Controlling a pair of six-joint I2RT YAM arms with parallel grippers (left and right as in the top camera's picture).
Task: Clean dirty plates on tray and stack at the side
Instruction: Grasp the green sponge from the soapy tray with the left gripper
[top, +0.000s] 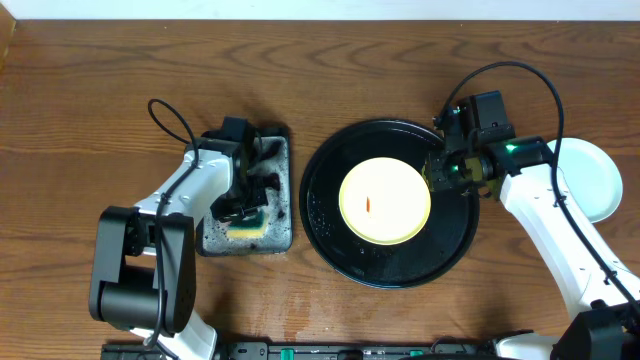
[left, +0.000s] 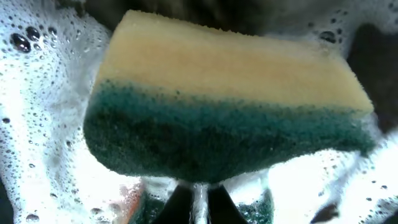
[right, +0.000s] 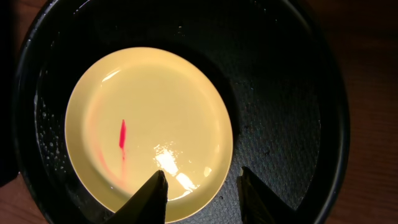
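Round yellow plate (top: 385, 200), glossy, one thin red smear (right: 122, 135), lies in round black tray (top: 320, 215) with pebbled, wet floor. Right gripper (right: 205, 196): fingers apart, above plate rim. Left gripper (top: 244, 208) at foamy two-layer sponge (left: 230, 106); grip unclear. One mint plate (top: 600, 180) visible on wood table (top: 100, 80).

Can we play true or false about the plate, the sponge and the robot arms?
1. The yellow plate lies in the round black tray. True.
2. That plate is spotless. False: it has a red smear.
3. The sponge is pink all over. False: it is yellow and green.
4. The right gripper has its jaws open. True.
5. Three plates sit in the round tray. False: only the yellow one does; a pale plate lies on the table by the right arm.
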